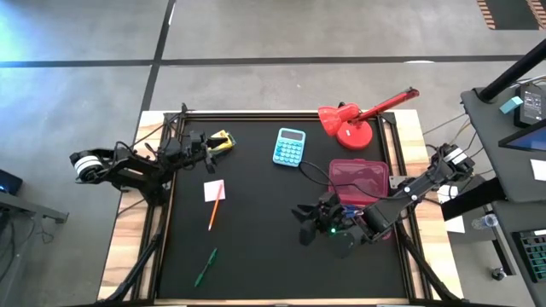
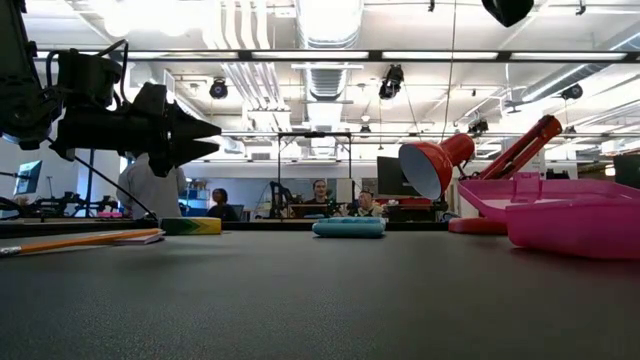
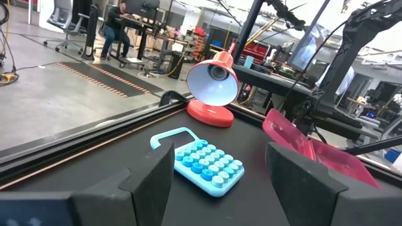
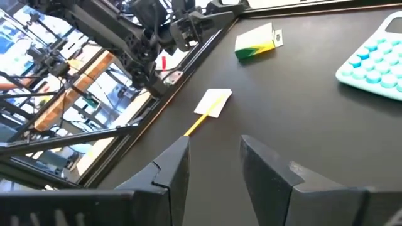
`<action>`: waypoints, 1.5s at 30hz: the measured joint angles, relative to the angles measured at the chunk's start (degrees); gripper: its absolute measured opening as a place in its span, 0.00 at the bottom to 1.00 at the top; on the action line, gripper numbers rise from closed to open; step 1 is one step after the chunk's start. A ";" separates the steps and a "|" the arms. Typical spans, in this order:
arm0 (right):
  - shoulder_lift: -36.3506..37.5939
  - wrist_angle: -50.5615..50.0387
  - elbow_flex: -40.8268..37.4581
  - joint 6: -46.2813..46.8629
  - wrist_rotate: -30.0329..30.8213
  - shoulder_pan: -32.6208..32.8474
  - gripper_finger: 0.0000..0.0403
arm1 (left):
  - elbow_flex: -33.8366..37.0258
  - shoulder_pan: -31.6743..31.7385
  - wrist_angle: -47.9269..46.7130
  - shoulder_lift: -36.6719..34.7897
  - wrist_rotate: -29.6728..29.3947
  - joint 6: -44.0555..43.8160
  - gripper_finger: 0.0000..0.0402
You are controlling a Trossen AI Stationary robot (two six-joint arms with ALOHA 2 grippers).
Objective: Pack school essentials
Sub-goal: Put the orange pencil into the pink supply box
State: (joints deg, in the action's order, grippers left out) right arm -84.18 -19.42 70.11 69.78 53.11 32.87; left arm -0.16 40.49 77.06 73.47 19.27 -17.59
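In the high view the pink note (image 1: 215,189) lies flat with one orange pencil (image 1: 214,213) partly on top of it, and the green pen (image 1: 205,267) lies nearer the near edge. The small yellow-green box (image 1: 223,141) sits at the far left. My left gripper (image 1: 207,147) is open and hovers just left of that box, raised off the table (image 2: 195,130). My right gripper (image 1: 303,217) is open beside the pink case (image 1: 358,181), its fingers pointing toward the note (image 4: 213,100) and pencil (image 4: 196,124). Scissors, blue pen and eraser do not show.
The light-blue calculator (image 1: 290,147) lies at the far middle, and the red desk lamp (image 1: 354,124) stands behind the pink case. Bare black mat spreads over the table's middle and near side. People sit in the room beyond the far edge.
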 joint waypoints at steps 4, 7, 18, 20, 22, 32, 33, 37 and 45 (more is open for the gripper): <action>0.00 0.00 0.00 -1.68 0.02 -0.06 0.32 | 0.01 0.00 0.00 0.00 0.01 -0.01 0.58; 0.00 0.00 0.00 -2.14 0.02 -0.19 0.32 | 0.01 0.00 0.00 0.00 0.00 0.00 0.58; -0.45 0.00 0.00 -2.31 0.97 -0.29 0.32 | -2.15 -0.04 0.12 0.03 -1.41 -20.02 0.58; -0.93 0.11 0.00 -1.94 1.06 -0.40 0.32 | -3.10 0.02 0.28 0.10 0.46 -23.78 0.58; -1.25 0.03 -0.02 -1.67 0.98 -0.53 0.32 | -4.12 -0.05 0.05 0.22 3.02 -26.84 0.58; -2.29 -0.02 -0.02 -2.36 0.96 -1.42 0.32 | -5.31 0.02 -0.02 0.63 2.15 -42.71 0.58; -2.29 -0.03 -0.02 -2.39 0.96 -1.43 0.32 | -5.31 0.02 0.00 0.63 3.80 -43.45 0.58; -2.29 -0.07 -0.02 -3.11 0.96 -1.43 0.32 | -5.33 -0.06 0.08 0.75 12.96 -45.10 0.58; -2.29 -0.09 -0.02 -3.91 0.96 -1.43 0.31 | -5.36 -0.20 -0.02 2.53 13.53 -54.10 0.58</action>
State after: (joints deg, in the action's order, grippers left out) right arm -86.48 -19.51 70.08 65.87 54.06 31.44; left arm -5.52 40.29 77.03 76.00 32.80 -71.69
